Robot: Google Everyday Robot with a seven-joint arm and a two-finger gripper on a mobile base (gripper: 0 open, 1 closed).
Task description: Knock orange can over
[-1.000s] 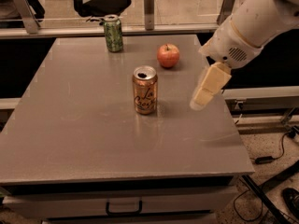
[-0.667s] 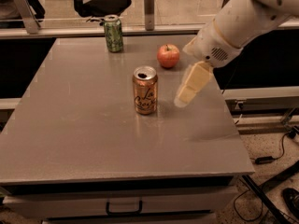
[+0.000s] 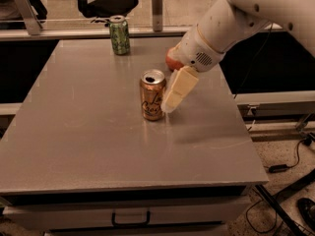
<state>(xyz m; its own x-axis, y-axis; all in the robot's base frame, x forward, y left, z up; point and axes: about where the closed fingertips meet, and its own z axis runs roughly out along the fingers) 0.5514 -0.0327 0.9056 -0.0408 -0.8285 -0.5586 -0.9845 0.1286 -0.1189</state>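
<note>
The orange can [image 3: 152,95], copper-coloured with dark cursive lettering and a silver top, stands upright near the middle of the grey table [image 3: 88,146]. My gripper [image 3: 169,106] hangs from the white arm that comes in from the upper right. Its cream-coloured fingers [image 3: 178,87] point down and to the left, right beside the can's right side, touching it or nearly so.
A green can [image 3: 119,34] stands upright at the table's back edge. A red apple [image 3: 171,61] lies behind the gripper, mostly hidden by the arm. A drawer with a handle [image 3: 130,217] is under the table front. Cables lie on the floor at right.
The gripper has moved left across the table, from well right of the orange can to right beside it. The can still stands upright in the same place.
</note>
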